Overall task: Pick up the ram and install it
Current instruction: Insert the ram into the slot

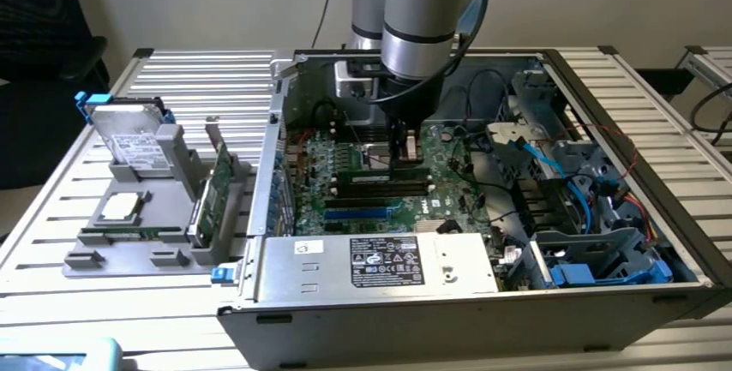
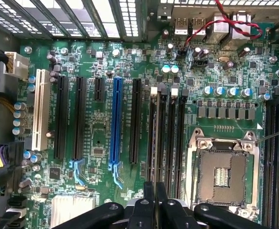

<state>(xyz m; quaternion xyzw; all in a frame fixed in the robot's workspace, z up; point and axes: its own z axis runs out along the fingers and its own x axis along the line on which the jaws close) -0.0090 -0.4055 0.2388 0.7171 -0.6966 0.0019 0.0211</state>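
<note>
My gripper (image 1: 399, 162) reaches down into the open computer case (image 1: 640, 131), right over the black memory slots (image 1: 383, 186) of the green motherboard (image 1: 343, 165). In the wrist view its two black fingers (image 2: 149, 202) stand close together, shut on the ram (image 2: 155, 138). The ram is a thin stick seen edge-on, lined up along one of the memory slots (image 2: 176, 133). Whether it is seated in that slot I cannot tell. The gripper hides only a short part of the ram in the exterior view.
A grey fixture (image 1: 115, 255) at the exterior view's left holds a hard drive (image 1: 129, 138), a green expansion card (image 1: 211, 195) and a second green stick (image 1: 123, 233). Beside the slots lie the empty CPU socket (image 2: 222, 171), long black and blue card slots (image 2: 114, 124) and blue cables (image 1: 549, 165).
</note>
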